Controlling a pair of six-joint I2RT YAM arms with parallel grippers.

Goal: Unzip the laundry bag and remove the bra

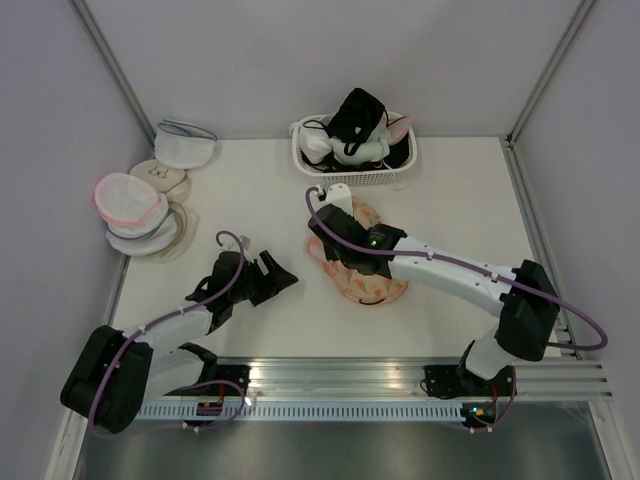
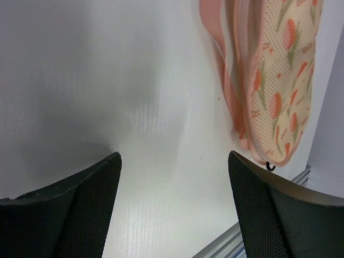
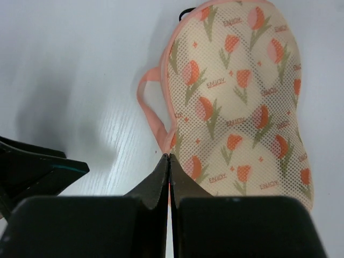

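Right gripper moves, shut tight, well above the laundry bag, while left gripper gapes wide, empty.

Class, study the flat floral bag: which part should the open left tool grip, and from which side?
Probably the peach edging on the bag's side facing the left tool, coming in low across the table. The bag lies flat, so its printed face offers nothing to pinch; the edging bulges outward there.
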